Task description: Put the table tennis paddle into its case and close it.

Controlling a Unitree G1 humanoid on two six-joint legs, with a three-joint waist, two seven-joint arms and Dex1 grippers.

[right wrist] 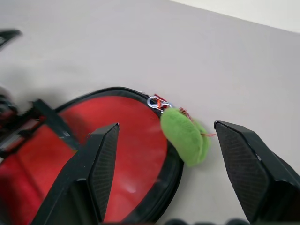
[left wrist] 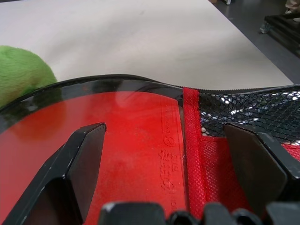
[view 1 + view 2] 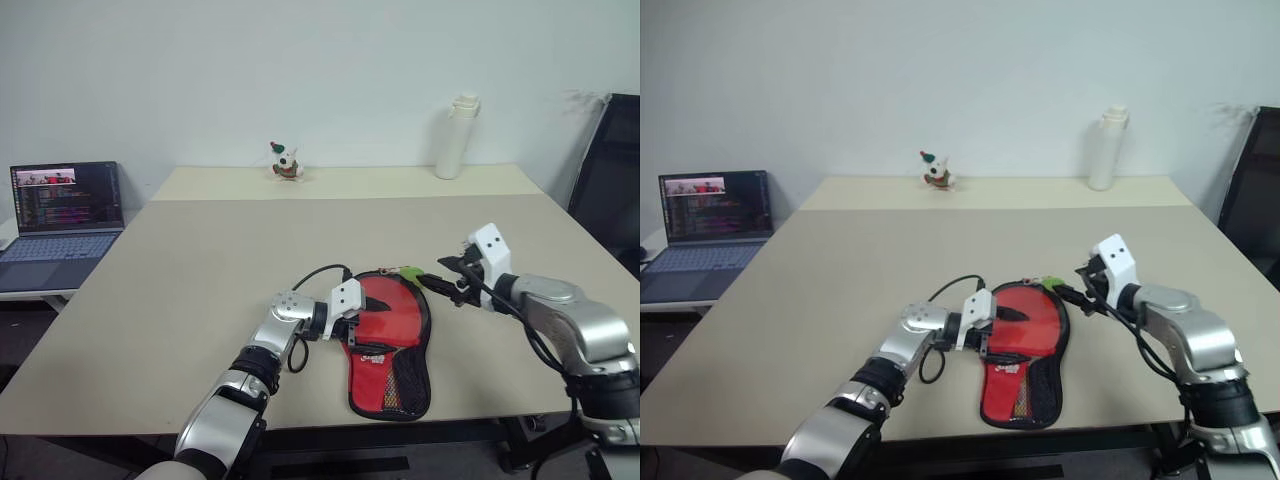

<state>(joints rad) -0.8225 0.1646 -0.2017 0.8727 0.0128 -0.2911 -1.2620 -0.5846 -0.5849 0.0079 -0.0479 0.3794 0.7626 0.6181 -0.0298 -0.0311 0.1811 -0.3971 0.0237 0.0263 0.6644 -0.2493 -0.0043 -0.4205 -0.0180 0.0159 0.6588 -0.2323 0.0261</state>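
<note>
The case (image 3: pixel 392 340) lies flat on the table near its front edge, red side up. Its black mesh pocket (image 3: pixel 408 375) is toward me and a fuzzy green tag (image 3: pixel 408 271) hangs at its far rim. The table tennis paddle is hidden. My left gripper (image 3: pixel 350 320) is open at the case's left edge. In the left wrist view its fingers (image 2: pixel 86 154) spread wide just over the red face (image 2: pixel 136 140). My right gripper (image 3: pixel 440 282) is open just right of the green tag (image 1: pixel 183 135) and points at it with nothing between its fingers.
An open laptop (image 3: pixel 65 210) sits on a side stand to the left. At the table's far edge stand a white bottle (image 3: pixel 455 137) and a small toy figure (image 3: pixel 285 162). A black chair (image 3: pixel 612 180) is at the right. The beige table (image 3: pixel 200 260) is otherwise bare.
</note>
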